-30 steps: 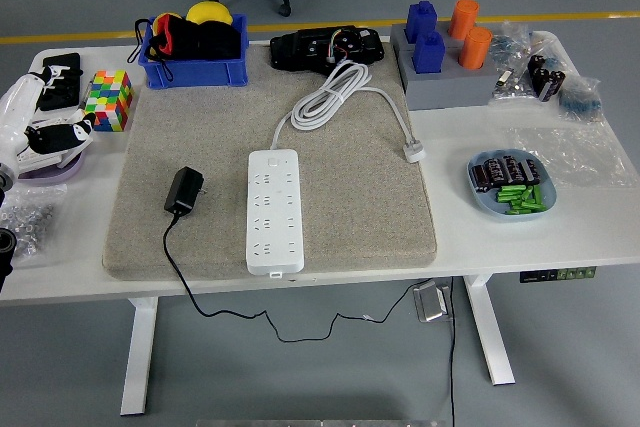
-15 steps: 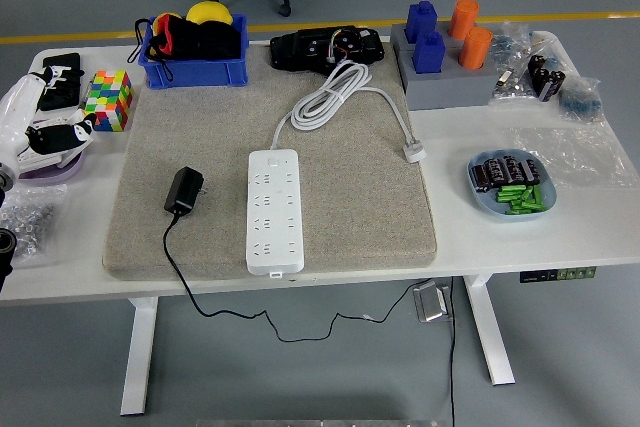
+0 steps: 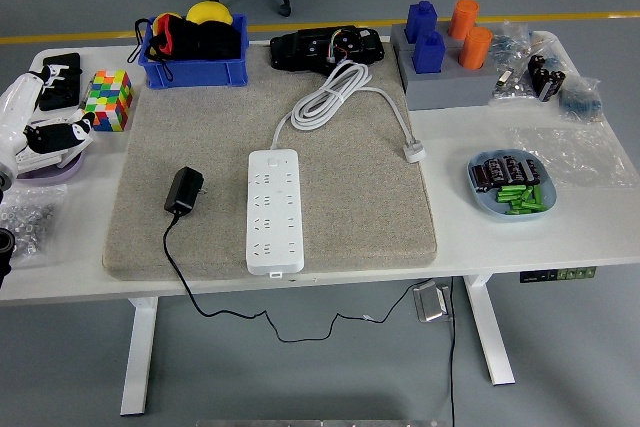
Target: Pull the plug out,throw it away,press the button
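A white power strip [image 3: 274, 209] lies lengthwise on the grey mat [image 3: 360, 197], with its small button at the near end [image 3: 273, 269]. Its white cord [image 3: 335, 97] is coiled at the mat's far side and ends in a white plug [image 3: 414, 153]. A black plug adapter [image 3: 184, 190] lies on the mat left of the strip, out of any socket, and its black cable [image 3: 180, 272] runs off the near table edge. My left hand [image 3: 42, 125] is at the left table edge, fingers spread and empty, well away from the adapter. My right arm is not in view.
A colour cube [image 3: 108, 99] and a blue bin [image 3: 194, 47] stand at the back left. A black device [image 3: 326, 48] and a grey block holder [image 3: 447, 72] are at the back. A blue plate of batteries [image 3: 510, 187] and plastic bags [image 3: 580, 147] lie on the right.
My left hand has not moved. Nothing else has moved.
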`<action>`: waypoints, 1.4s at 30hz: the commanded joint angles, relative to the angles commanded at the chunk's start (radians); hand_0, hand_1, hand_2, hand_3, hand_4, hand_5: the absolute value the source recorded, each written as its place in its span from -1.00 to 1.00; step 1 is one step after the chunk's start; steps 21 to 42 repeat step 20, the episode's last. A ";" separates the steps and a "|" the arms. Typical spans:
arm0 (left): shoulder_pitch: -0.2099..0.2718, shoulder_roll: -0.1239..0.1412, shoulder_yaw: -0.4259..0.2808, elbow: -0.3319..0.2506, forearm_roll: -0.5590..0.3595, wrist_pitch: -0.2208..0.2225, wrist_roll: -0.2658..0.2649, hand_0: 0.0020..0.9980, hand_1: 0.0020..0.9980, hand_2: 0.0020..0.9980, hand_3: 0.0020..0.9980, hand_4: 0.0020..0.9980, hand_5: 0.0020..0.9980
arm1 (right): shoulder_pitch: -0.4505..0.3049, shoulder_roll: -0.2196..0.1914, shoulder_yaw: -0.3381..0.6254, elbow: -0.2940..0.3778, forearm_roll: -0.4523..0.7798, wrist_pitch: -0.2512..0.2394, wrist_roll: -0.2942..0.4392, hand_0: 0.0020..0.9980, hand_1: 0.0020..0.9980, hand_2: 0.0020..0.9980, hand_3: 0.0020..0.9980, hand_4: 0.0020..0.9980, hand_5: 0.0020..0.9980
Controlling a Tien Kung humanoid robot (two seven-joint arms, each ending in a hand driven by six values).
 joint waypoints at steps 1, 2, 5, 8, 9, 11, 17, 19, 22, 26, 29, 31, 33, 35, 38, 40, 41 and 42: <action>0.000 0.001 0.000 0.000 0.000 0.000 0.000 0.49 0.49 0.49 0.57 0.33 -1.00 | 0.000 0.000 0.000 0.000 -0.001 0.000 0.000 0.51 0.41 0.43 0.46 0.54 0.31; -0.001 0.001 0.001 -0.001 0.000 0.000 0.000 0.49 0.49 0.49 0.57 0.33 -1.00 | 0.000 0.000 0.000 -0.001 0.000 0.000 0.000 0.51 0.41 0.43 0.46 0.54 0.31; -0.002 0.002 0.001 -0.001 0.001 0.000 0.000 0.49 0.49 0.49 0.57 0.33 -1.00 | -0.001 0.000 0.000 -0.001 0.000 0.000 0.000 0.51 0.41 0.43 0.46 0.54 0.31; -0.002 0.003 0.002 -0.003 0.001 0.000 0.000 0.49 0.49 0.49 0.56 0.33 -1.00 | -0.001 -0.002 -0.001 -0.001 0.000 0.000 0.000 0.51 0.41 0.43 0.46 0.54 0.31; -0.002 0.003 0.002 -0.003 0.001 0.000 0.000 0.49 0.49 0.49 0.56 0.33 -1.00 | -0.001 -0.002 0.000 -0.001 0.000 0.000 0.000 0.51 0.41 0.43 0.46 0.54 0.31; -0.001 0.002 0.002 -0.003 0.001 0.000 0.001 0.49 0.49 0.49 0.56 0.33 -1.00 | -0.002 -0.003 -0.001 -0.001 0.000 0.000 0.000 0.51 0.41 0.43 0.46 0.54 0.31; 0.002 0.002 0.001 -0.005 0.002 0.000 0.000 0.49 0.49 0.49 0.57 0.33 -1.00 | -0.004 0.000 0.000 0.000 -0.001 0.001 0.000 0.51 0.41 0.43 0.46 0.54 0.31; 0.003 0.002 0.001 -0.006 0.003 0.000 0.000 0.49 0.49 0.49 0.57 0.33 -1.00 | -0.004 0.001 0.001 0.001 0.000 0.001 0.000 0.51 0.41 0.43 0.46 0.54 0.31; 0.003 0.002 0.001 -0.006 0.003 0.000 0.000 0.49 0.49 0.49 0.57 0.33 -1.00 | -0.005 0.001 0.001 0.001 0.000 0.001 0.000 0.51 0.41 0.43 0.46 0.54 0.31; 0.003 0.002 0.001 -0.006 0.003 0.000 0.000 0.49 0.49 0.49 0.57 0.33 -1.00 | -0.005 0.001 0.001 0.001 0.000 0.001 0.000 0.51 0.41 0.43 0.46 0.54 0.31; 0.003 0.002 0.001 -0.006 0.003 0.000 0.000 0.49 0.49 0.49 0.57 0.33 -1.00 | -0.005 0.001 0.001 0.001 0.000 0.001 0.000 0.51 0.41 0.43 0.46 0.54 0.31; 0.003 0.002 0.001 -0.006 0.003 0.000 0.000 0.49 0.49 0.49 0.57 0.33 -1.00 | -0.005 0.001 0.001 0.001 0.000 0.001 0.000 0.51 0.41 0.43 0.46 0.54 0.31; 0.003 0.002 0.001 -0.006 0.003 0.000 0.000 0.49 0.49 0.49 0.57 0.33 -1.00 | -0.005 0.001 0.001 0.001 0.000 0.001 0.000 0.51 0.41 0.43 0.46 0.54 0.31; 0.003 0.002 0.001 -0.006 0.003 0.000 0.000 0.49 0.49 0.49 0.57 0.33 -1.00 | -0.005 0.001 0.001 0.001 0.000 0.001 0.000 0.51 0.41 0.43 0.46 0.54 0.31; 0.003 0.002 0.001 -0.006 0.003 0.000 0.000 0.49 0.49 0.49 0.57 0.33 -1.00 | -0.005 0.001 0.001 0.001 0.000 0.001 0.000 0.51 0.41 0.43 0.46 0.54 0.31; 0.003 0.002 0.001 -0.006 0.003 0.000 0.000 0.49 0.49 0.49 0.57 0.33 -1.00 | -0.005 0.001 0.001 0.001 0.000 0.001 0.000 0.51 0.41 0.43 0.46 0.54 0.31; 0.003 0.002 0.001 -0.006 0.003 0.000 0.000 0.49 0.49 0.49 0.57 0.33 -1.00 | -0.005 0.001 0.001 0.001 0.000 0.001 0.000 0.51 0.41 0.43 0.46 0.54 0.31; 0.003 0.002 0.001 -0.006 0.003 0.000 0.000 0.49 0.49 0.49 0.57 0.33 -1.00 | -0.005 0.001 0.001 0.001 0.000 0.001 0.000 0.51 0.41 0.43 0.46 0.54 0.31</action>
